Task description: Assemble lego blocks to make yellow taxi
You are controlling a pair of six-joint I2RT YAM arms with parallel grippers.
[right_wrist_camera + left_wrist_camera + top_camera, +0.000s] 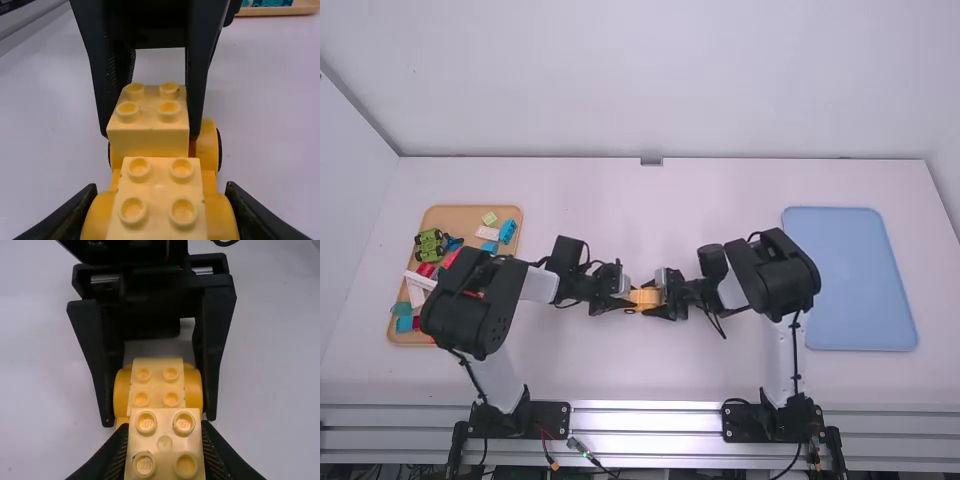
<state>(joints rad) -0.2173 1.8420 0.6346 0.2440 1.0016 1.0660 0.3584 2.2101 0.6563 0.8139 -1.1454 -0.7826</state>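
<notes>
Just below centre of high view: my left gripper (165,429) pinches block (165,442), right gripper (161,190) clamps base (217,217). Probably light, stiff, slick; hold flat sides, studs free.

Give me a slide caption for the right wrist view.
Shared grip on a yellow block toy: the left gripper clasps its far studded block, the right gripper its rounded near end.

No print is legible; the yellow block (165,460) has unreadable stud marks (146,423).
</notes>
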